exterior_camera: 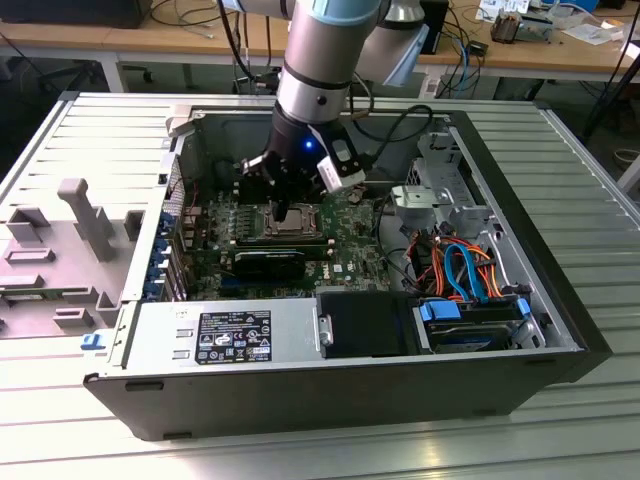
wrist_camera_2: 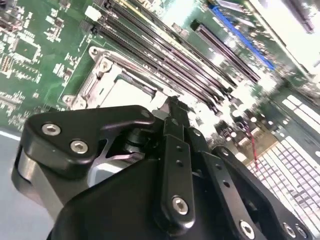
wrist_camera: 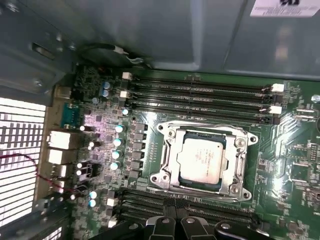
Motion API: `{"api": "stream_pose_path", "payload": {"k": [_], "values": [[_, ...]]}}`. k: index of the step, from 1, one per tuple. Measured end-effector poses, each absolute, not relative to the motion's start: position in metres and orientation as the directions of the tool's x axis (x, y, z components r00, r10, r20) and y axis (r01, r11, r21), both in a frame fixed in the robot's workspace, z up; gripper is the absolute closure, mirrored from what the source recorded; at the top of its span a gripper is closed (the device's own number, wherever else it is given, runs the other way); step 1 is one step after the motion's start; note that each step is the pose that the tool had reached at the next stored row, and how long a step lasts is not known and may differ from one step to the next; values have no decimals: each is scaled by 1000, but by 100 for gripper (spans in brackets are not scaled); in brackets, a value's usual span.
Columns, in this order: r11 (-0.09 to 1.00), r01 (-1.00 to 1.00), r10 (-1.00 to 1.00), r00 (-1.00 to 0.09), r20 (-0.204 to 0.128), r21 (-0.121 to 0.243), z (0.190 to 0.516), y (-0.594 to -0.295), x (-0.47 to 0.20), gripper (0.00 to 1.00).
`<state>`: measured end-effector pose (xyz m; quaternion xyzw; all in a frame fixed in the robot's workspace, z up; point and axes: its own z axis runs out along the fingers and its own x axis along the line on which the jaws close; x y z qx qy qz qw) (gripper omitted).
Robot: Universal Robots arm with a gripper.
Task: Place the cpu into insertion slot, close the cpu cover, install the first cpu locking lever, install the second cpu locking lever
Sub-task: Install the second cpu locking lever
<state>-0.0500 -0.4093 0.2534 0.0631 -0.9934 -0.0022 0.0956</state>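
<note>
Gripper [exterior_camera: 283, 208] low over socket [wrist_camera: 202, 162], centre of exterior view. Chip [wrist_camera: 203, 158] seated inside, cover [wrist_camera: 169, 150] framing it. Jaws together, holding nothing.

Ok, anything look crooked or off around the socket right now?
Nothing stands out. In the first wrist view the cpu sits square in the insertion slot, cover flat around it. No damage shows.

Bright overhead light, blurred glare
</note>
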Motion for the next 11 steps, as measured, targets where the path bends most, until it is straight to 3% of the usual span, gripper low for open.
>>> {"api": "stream_pose_path", "payload": {"k": [11], "values": [[992, -125, -126, -974, 189, 17, 282, -409, -50, 89]]}}
